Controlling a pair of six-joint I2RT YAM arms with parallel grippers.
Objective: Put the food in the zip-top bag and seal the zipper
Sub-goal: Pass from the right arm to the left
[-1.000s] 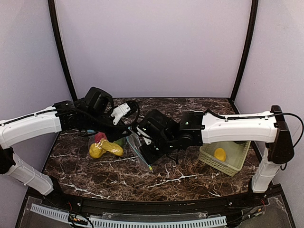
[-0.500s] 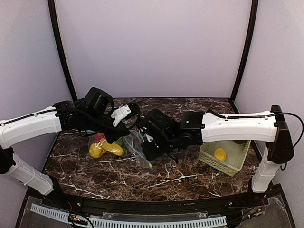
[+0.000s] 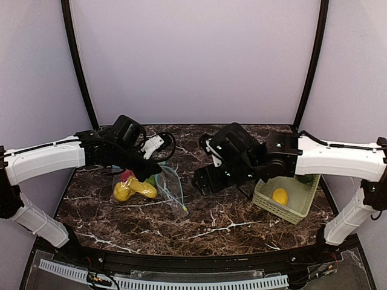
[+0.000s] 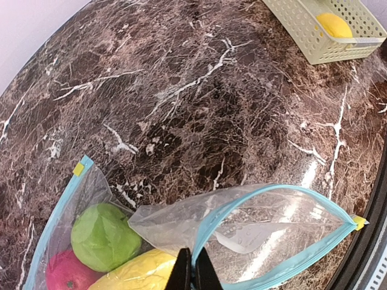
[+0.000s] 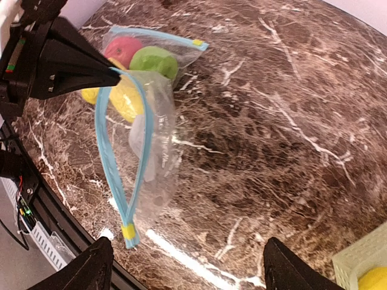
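Most of the food is inside another, closed bag (image 4: 266, 232), at about 9 o'clock on the desk (image 3: 230, 223): a red ball (image 4: 63, 273), a light green ball (image 4: 103, 235) and a yellow piece (image 4: 142, 275). A second yellow piece (image 3: 280, 196) lies in the basket (image 3: 296, 211) at 3 o'clock, so I judge it must go in the open, still empty zip-top bag, and the zipper is not yet sealed. The left gripper (image 4: 193, 272) is pinched narrow on the upper lip of the bag. The right gripper (image 5: 190, 266) is wide, holding nothing. The zipper line, the long axis, runs about from 11 to 5 o'clock in the top view; the mouth faces 3 o'clock.
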